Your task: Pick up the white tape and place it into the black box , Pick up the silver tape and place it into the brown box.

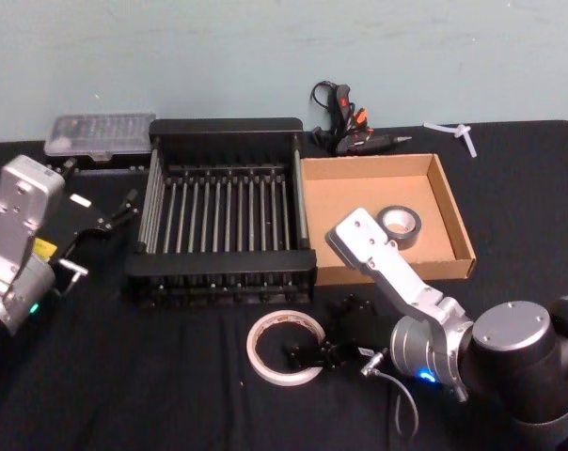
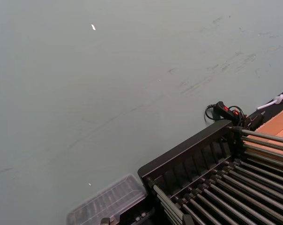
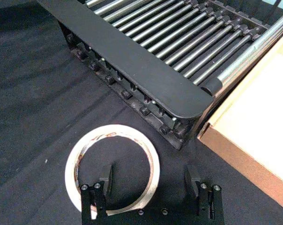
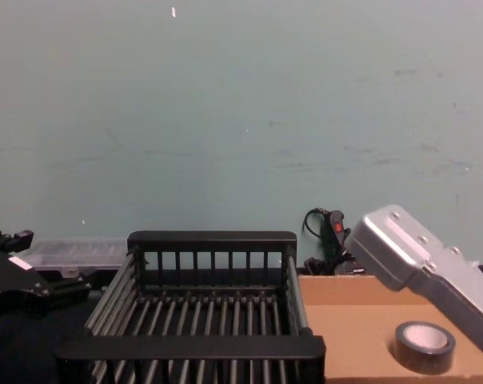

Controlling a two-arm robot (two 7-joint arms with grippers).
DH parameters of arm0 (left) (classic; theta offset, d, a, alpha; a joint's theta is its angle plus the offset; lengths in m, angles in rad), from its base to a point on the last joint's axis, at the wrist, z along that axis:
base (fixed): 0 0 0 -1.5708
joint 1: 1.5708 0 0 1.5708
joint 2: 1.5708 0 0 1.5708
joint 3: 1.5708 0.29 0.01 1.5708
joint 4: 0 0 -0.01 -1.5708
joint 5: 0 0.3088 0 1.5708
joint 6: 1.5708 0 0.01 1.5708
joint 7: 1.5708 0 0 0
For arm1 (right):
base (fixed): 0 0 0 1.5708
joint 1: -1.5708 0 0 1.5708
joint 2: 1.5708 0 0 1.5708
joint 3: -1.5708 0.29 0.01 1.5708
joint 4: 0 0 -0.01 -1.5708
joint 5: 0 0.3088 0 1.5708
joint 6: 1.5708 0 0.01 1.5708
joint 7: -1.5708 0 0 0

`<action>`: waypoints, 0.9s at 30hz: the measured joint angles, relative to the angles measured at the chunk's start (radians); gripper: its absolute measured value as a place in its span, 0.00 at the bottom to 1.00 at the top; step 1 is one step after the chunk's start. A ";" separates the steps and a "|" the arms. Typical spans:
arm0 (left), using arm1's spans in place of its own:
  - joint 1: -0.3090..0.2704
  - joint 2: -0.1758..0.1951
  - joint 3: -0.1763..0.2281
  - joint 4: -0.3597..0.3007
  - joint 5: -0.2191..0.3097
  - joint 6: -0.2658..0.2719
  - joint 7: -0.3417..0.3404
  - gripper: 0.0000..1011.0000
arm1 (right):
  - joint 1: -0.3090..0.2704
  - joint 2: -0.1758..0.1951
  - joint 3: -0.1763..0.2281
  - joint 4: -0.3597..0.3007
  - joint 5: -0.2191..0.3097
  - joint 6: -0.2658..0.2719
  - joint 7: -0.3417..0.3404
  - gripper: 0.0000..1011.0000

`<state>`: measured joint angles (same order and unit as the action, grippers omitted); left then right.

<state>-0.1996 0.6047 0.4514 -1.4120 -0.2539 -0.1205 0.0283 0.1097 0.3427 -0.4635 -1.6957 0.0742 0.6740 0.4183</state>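
White roll of tape with red-orange print on its core (image 3: 112, 169) lying flat on the black-clothed table (image 1: 124, 376), right gripper (image 3: 150, 180) poised low over it, jaws apart, one inside the hole and one outside the near rim, seemingly to pinch the wall. Just beyond, black slatted plastic crate (image 1: 226, 132) bare, waiting for that roll. Farther right, dark grey-silver duct tape roll (image 1: 400, 225) already flat inside the shallow brown cardboard box (image 1: 458, 221); left gripper (image 1: 110, 218) parked at the far left, apparently open.

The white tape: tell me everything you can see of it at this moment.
The white tape is a thin, wide ring with a large central hole and red-orange print on its inner face. It lies flat on the black tablecloth, just in front of the black box and outside it. The right gripper hovers open over its right side, one finger over the hole and the other beyond the rim; whether they touch it is unclear.
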 joint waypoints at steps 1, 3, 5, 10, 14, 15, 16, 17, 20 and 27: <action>0.000 0.000 0.000 0.000 0.000 0.000 0.000 0.99 | -0.001 -0.001 0.000 0.000 -0.001 0.000 0.001 0.99; 0.000 0.000 0.000 0.000 0.000 0.000 0.000 0.99 | -0.001 -0.001 0.001 0.001 -0.002 -0.001 0.002 0.99; 0.000 0.000 0.000 0.000 0.000 0.000 0.000 0.99 | -0.002 -0.003 0.002 0.001 -0.003 -0.001 0.004 0.99; 0.000 0.000 0.000 0.000 0.000 0.000 0.000 0.99 | -0.003 -0.006 0.003 0.002 -0.006 0.000 0.006 0.99; 0.000 0.000 0.000 0.000 0.000 0.000 0.000 0.99 | -0.006 -0.008 0.004 0.002 -0.011 0.002 0.006 0.99; 0.000 0.000 0.000 0.000 0.000 0.000 0.000 0.99 | -0.006 -0.009 0.004 0.002 -0.012 0.002 0.005 0.99; 0.000 0.000 0.000 0.000 0.000 0.000 0.000 0.99 | -0.006 -0.009 0.004 0.002 -0.013 0.002 0.005 0.99; 0.000 0.000 0.000 0.000 0.000 0.000 0.000 0.99 | -0.006 -0.009 0.004 0.002 -0.014 0.002 0.005 0.99; 0.000 0.000 0.000 0.000 0.000 0.000 0.000 0.99 | -0.006 -0.009 0.004 0.002 -0.014 0.002 0.005 0.99; 0.000 0.000 0.000 0.000 0.000 0.000 0.000 0.99 | -0.006 -0.009 0.004 0.002 -0.013 0.003 0.004 0.99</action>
<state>-0.1996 0.6047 0.4514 -1.4120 -0.2539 -0.1205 0.0283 0.1040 0.3336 -0.4599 -1.6942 0.0610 0.6770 0.4226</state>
